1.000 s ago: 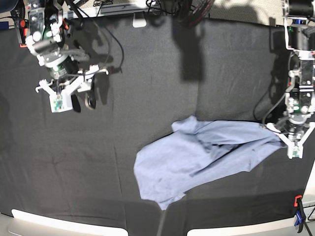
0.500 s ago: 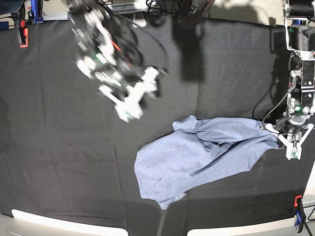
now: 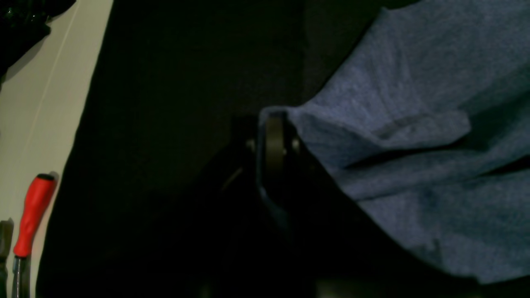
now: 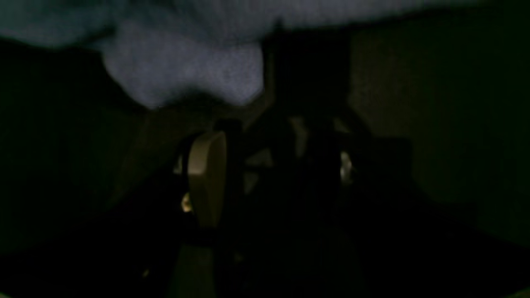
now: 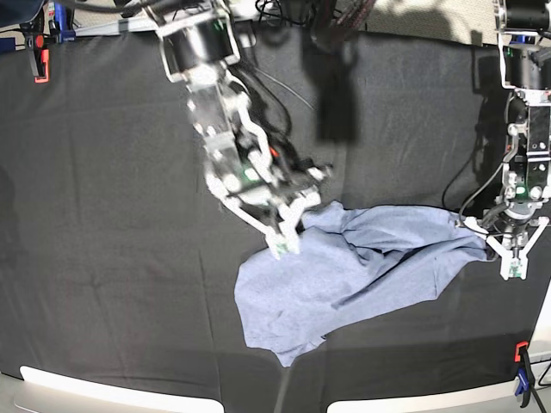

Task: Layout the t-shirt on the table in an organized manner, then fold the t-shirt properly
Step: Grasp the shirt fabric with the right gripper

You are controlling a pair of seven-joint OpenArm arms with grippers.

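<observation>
The light blue-grey t-shirt [image 5: 344, 275] lies crumpled on the black-clothed table [image 5: 129, 258], right of centre. No lettering shows. My left gripper [image 5: 502, 241] is at the shirt's right end, shut on a corner of it. In the left wrist view the closed fingers [image 3: 274, 140] pinch the fabric edge of the t-shirt [image 3: 414, 124]. My right gripper [image 5: 297, 225] hovers at the shirt's upper-left corner. In the dark right wrist view its fingers [image 4: 205, 178] stand apart and empty, with the shirt's edge [image 4: 186, 70] just ahead of them.
An orange clamp [image 5: 39, 56] sits at the far left table edge, and an orange and blue clamp [image 5: 521, 370] at the near right edge. A red handle [image 3: 33, 215] lies by the pale table edge. Cables and gear line the back.
My right arm has swung from the far left of the table to the shirt's upper-left corner. My left gripper has stayed on the shirt's right corner, barely moving.
</observation>
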